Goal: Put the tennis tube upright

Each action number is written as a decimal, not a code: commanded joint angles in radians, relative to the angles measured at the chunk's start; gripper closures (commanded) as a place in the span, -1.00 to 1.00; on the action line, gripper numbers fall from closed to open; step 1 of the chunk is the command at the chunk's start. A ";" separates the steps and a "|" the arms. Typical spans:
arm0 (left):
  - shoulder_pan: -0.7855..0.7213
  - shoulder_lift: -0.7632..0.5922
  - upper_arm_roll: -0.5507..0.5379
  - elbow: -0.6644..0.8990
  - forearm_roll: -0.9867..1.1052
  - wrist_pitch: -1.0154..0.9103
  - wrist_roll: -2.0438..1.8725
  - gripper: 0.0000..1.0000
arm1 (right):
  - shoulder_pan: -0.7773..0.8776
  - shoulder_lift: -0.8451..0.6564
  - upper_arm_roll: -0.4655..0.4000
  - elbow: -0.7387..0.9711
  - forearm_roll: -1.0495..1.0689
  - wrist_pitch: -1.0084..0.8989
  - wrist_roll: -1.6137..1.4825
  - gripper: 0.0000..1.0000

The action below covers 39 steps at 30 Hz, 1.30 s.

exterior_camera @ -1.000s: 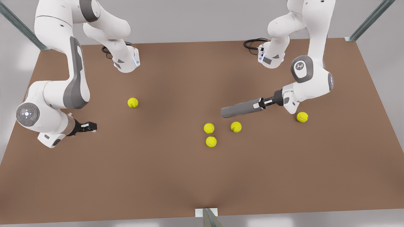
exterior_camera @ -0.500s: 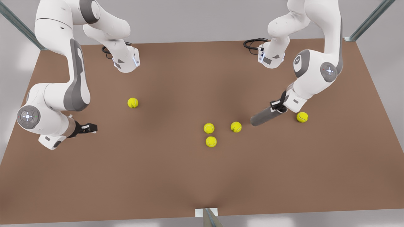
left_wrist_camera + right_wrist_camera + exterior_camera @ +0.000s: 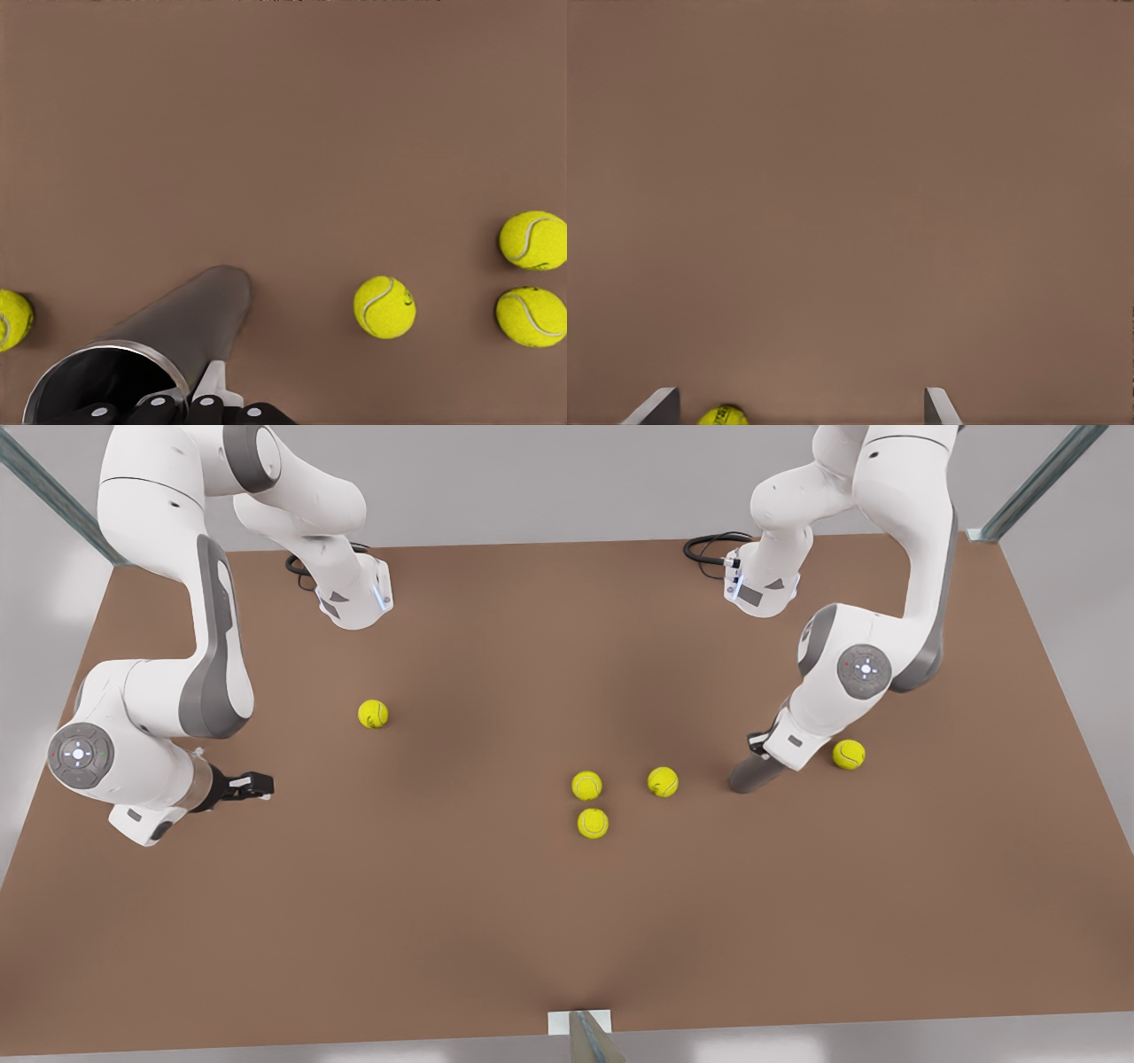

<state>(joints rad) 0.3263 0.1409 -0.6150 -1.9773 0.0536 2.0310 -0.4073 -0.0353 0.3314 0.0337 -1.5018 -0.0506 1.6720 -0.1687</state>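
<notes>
Tennis tube (image 3: 751, 777) nearly upright on our bench (image 3: 496, 921), our left gripper (image 3: 764, 746) grasping its rim, our right gripper (image 3: 252, 784) waiting spread apart.

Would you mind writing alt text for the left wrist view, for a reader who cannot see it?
The left gripper holds the tennis tube at its open end, the tube tilted steeply with its far end down by the brown table. Four yellow tennis balls lie around it: one on one side, three on the other.
</notes>
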 commanded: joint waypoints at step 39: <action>0.131 -0.204 0.001 0.341 0.068 -0.577 0.177 -0.99 | -0.006 -0.028 0.075 0.086 -0.012 -0.023 0.012 -1.00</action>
<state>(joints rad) 0.5786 -0.0655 -0.6149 -1.6369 0.1354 1.4536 -0.2301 -0.0414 0.3039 0.1090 -1.4158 -0.0614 1.6454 -0.1542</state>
